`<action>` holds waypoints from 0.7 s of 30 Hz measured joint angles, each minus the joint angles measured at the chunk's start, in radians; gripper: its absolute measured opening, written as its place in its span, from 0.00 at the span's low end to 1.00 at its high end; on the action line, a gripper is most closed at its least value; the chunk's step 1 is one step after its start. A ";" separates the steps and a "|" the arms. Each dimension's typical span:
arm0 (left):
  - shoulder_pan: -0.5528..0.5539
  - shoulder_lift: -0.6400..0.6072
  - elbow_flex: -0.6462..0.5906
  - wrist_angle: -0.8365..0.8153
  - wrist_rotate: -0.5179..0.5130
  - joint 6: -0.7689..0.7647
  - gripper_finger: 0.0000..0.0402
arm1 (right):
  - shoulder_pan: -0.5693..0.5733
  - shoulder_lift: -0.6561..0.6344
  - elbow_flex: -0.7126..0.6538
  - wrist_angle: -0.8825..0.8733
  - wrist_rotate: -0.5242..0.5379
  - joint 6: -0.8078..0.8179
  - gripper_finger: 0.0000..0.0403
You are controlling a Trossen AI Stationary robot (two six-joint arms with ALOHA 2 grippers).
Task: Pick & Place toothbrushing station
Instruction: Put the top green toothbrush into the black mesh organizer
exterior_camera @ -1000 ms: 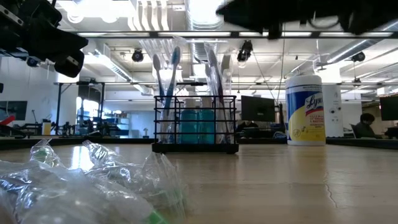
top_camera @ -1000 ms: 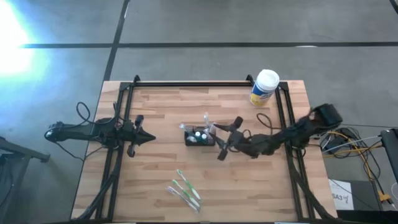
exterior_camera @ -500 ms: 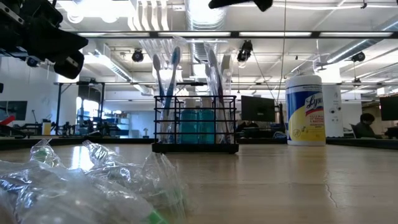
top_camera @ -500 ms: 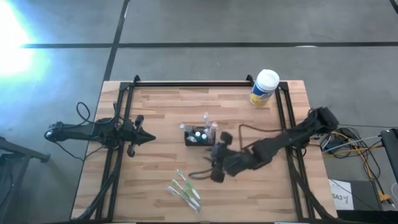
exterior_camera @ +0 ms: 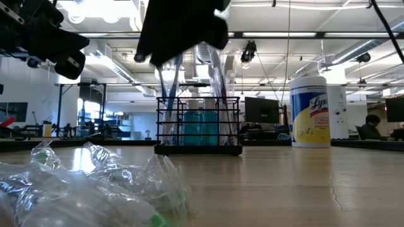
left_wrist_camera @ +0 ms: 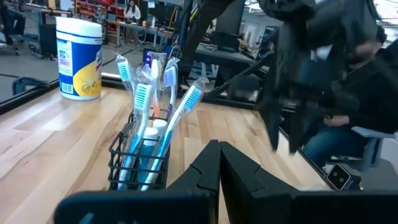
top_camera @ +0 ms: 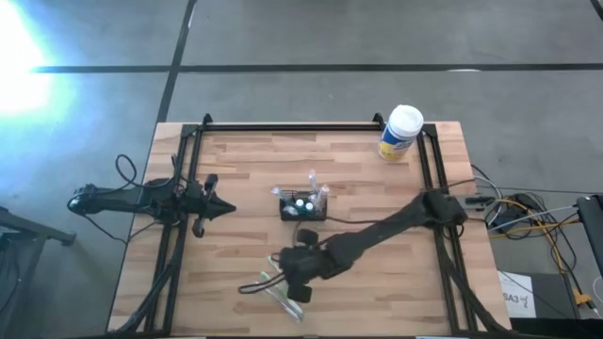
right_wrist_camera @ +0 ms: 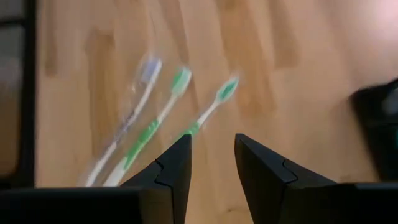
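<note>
My right claw (top_camera: 294, 279) hangs over the near part of the table (top_camera: 377, 282), fingers partly apart and holding nothing, above the wrapped toothbrushes (right_wrist_camera: 155, 118). The toothbrushing station (top_camera: 301, 205) stands upright mid-table, beyond my claw and apart from it. My left claw (top_camera: 224, 208) waits pinched shut, left of the station.
</note>
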 joint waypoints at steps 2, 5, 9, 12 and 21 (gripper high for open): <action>0.000 0.000 0.000 -0.002 0.000 0.000 0.02 | -0.009 0.064 0.076 -0.057 -0.024 0.017 0.30; 0.000 0.000 0.000 -0.004 0.000 0.000 0.02 | -0.022 0.151 0.187 -0.124 -0.039 0.026 0.33; 0.000 0.000 0.000 -0.007 0.000 0.000 0.02 | -0.042 0.243 0.297 -0.176 -0.088 0.013 0.37; 0.000 0.001 0.000 -0.009 0.001 -0.001 0.02 | -0.049 0.298 0.357 -0.200 -0.090 0.014 0.40; 0.000 0.001 0.000 -0.009 0.001 -0.005 0.02 | -0.079 0.373 0.403 -0.213 -0.172 0.049 0.45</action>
